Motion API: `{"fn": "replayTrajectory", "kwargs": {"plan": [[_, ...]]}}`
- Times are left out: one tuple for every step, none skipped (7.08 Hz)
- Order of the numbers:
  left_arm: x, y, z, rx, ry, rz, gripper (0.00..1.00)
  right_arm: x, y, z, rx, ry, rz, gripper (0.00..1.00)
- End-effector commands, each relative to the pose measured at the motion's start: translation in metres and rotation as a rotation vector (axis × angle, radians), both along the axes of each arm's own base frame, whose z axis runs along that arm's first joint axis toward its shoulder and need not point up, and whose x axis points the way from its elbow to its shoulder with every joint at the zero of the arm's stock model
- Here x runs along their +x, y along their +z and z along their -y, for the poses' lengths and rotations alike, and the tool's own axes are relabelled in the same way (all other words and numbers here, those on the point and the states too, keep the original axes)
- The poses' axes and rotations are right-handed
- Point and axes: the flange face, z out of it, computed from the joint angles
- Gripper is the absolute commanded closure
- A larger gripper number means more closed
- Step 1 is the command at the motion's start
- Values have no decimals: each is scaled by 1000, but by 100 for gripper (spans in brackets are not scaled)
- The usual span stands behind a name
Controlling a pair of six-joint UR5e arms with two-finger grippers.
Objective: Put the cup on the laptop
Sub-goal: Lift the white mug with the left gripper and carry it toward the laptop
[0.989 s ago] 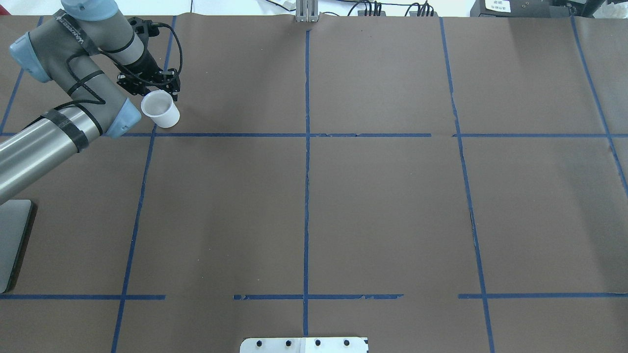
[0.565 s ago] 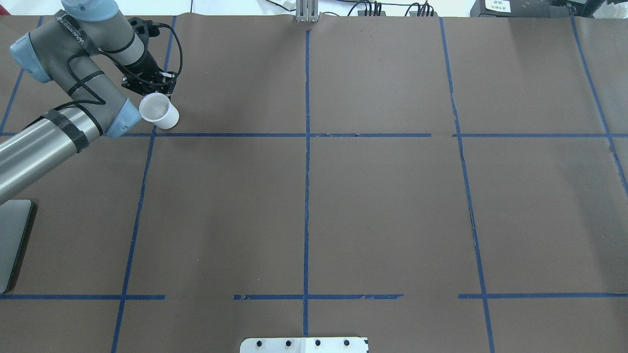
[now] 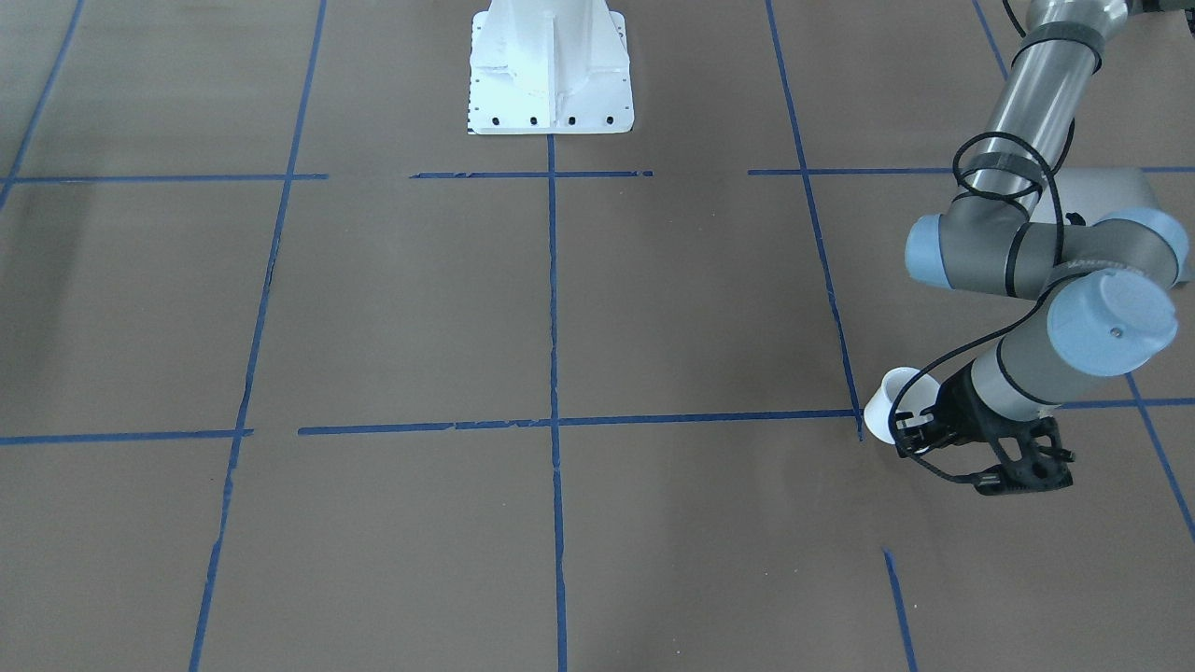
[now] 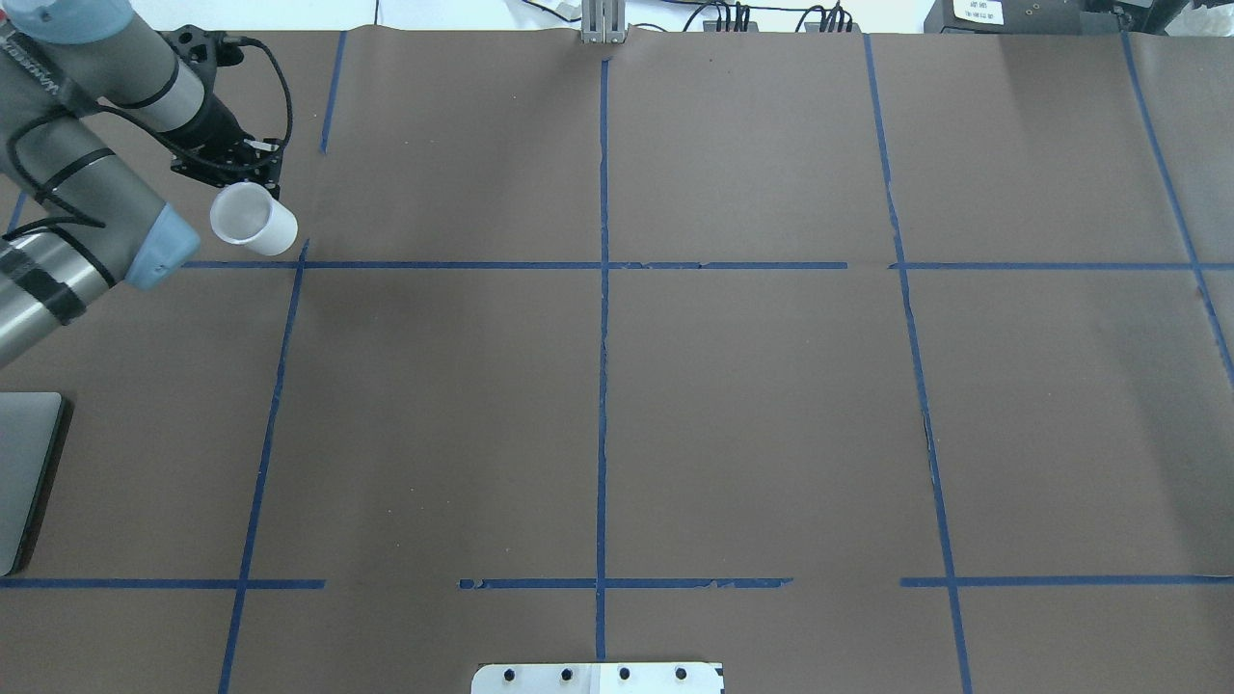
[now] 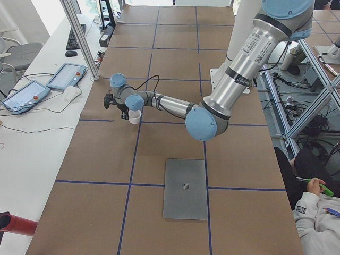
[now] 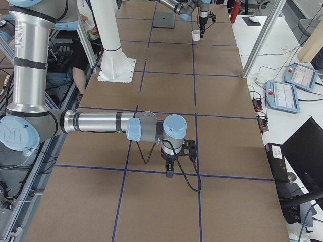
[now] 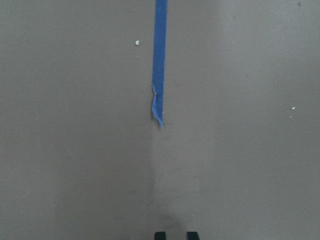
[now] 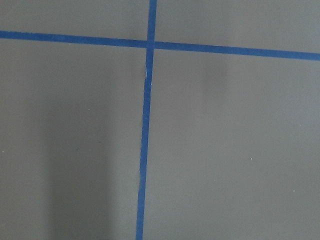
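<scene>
The small white cup (image 4: 253, 220) hangs at the fingers of my left gripper (image 4: 231, 166), which is shut on its far side near the table's far left. It also shows in the front view (image 3: 885, 403), with the left gripper (image 3: 920, 431) beside it, and in the left view (image 5: 134, 116). The left wrist view shows only two fingertips (image 7: 160, 235) close together over bare paper. The silver-grey laptop (image 5: 185, 188) lies closed, nearer the robot; only its edge (image 4: 21, 472) shows overhead. My right gripper (image 6: 169, 172) shows only in the right view, and I cannot tell its state.
The white bolted pedestal base (image 3: 551, 84) stands at the robot's side of the table, mid-width. Blue tape lines (image 4: 603, 289) grid the brown paper. Tablets (image 5: 66, 76) and cables lie on the side bench. A seated person (image 5: 319, 207) is beside the table.
My left gripper has moved left in the overhead view, toward the table's left end, and the cup has gone along with it. The gripper has also closed on the cup and risen a little.
</scene>
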Motion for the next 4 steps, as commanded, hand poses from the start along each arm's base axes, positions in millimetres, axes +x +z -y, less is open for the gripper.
{"fn": "replayTrajectory", "kwargs": {"plan": [[-55, 39, -57, 38, 98, 76, 100, 0, 0, 0, 0, 0, 0, 0], [-90, 74, -103, 45, 125, 98, 100, 0, -1, 1, 2, 0, -1, 0], [-115, 103, -142, 42, 156, 116, 100, 0, 0, 0, -1, 0, 0, 0], [-149, 146, -184, 25, 188, 145, 100, 0, 0, 0, 0, 0, 0, 0]]}}
